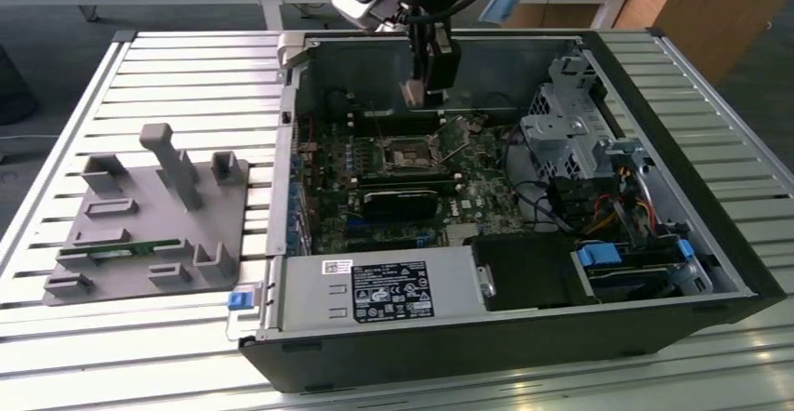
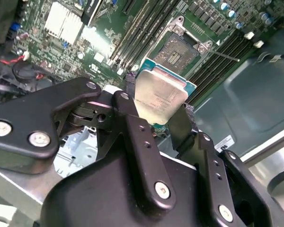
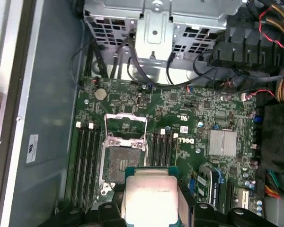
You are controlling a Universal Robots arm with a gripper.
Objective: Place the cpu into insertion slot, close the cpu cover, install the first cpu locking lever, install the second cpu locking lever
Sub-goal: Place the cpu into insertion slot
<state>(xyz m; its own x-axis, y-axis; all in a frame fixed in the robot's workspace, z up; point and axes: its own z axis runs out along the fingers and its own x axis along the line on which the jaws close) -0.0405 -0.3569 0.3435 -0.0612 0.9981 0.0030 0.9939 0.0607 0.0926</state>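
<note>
My gripper hangs inside the open computer case, shut on the cpu, a flat square chip with a silvery top and green edge. In both wrist views the chip sits between the black fingers, held above the green board. The cpu hovers beside the insertion slot, not in it. The slot lies bare, its dark pin grid exposed. The cpu cover, a thin silver frame, stands swung open at the slot's exterior-view right edge.
Long black memory slots flank the socket. A black graphics card lies nearer the power supply. A metal drive cage with cables fills the case's exterior-view right. A grey fixture stands on the slatted table at the left.
</note>
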